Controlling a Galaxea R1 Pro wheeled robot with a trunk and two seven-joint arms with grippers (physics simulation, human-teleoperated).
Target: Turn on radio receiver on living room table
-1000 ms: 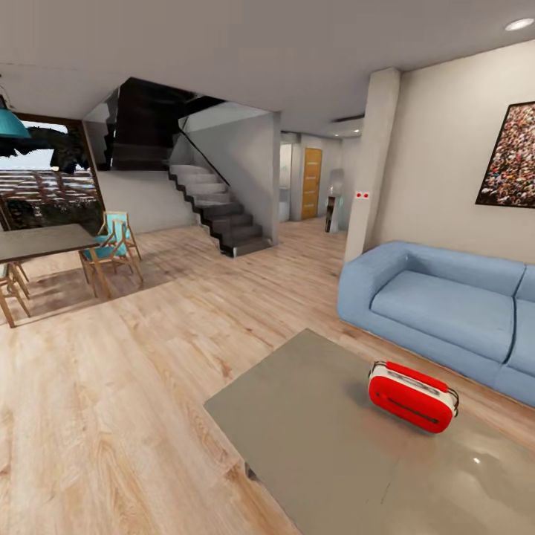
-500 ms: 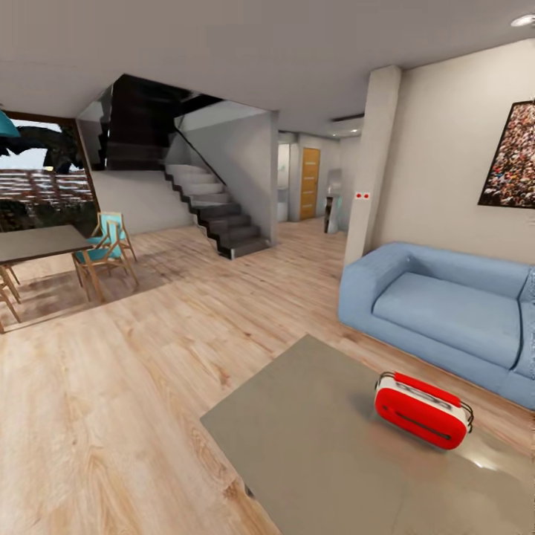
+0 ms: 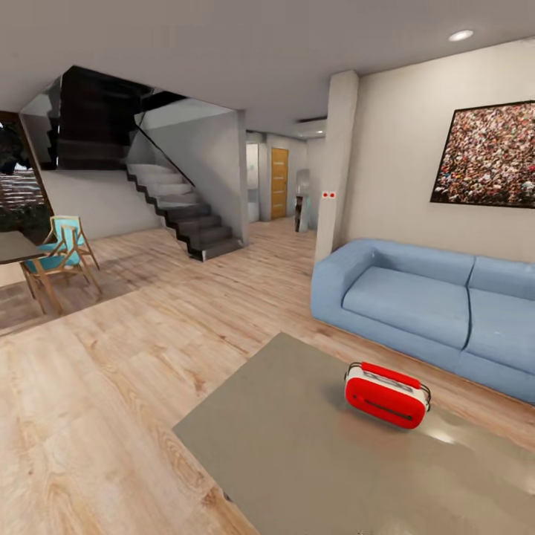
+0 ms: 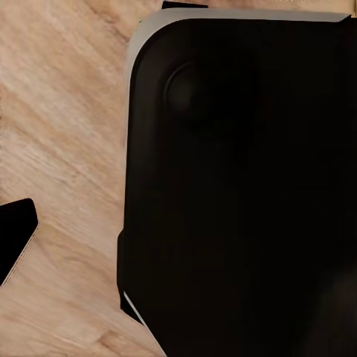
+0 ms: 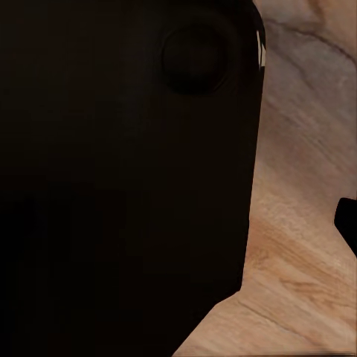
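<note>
The red radio receiver (image 3: 386, 395) with its white band and red handle stands on the grey glossy table (image 3: 290, 461), toward the table's far right side, near the blue sofa (image 3: 416, 305). Nothing touches it. In the left wrist view a black panel of my own body (image 4: 238, 186) hangs over wood floor, with a dark tip (image 4: 15, 238) at the edge that may be a finger. The right wrist view has the same black panel (image 5: 126, 171) and a dark tip (image 5: 348, 223). Neither view lets me read a gripper's state.
A wide stretch of light wood floor (image 3: 111, 357) lies left of the table. A white pillar (image 3: 336, 163) and a framed crowd picture (image 3: 490, 154) stand behind the sofa. Dark stairs (image 3: 182, 215) rise at the back; a dining table (image 3: 11, 245) and a teal chair (image 3: 63, 249) are far left.
The whole head view has swung to the right: more of the sofa and picture show and the dining area slides off the left. The radio keeps its place on the table.
</note>
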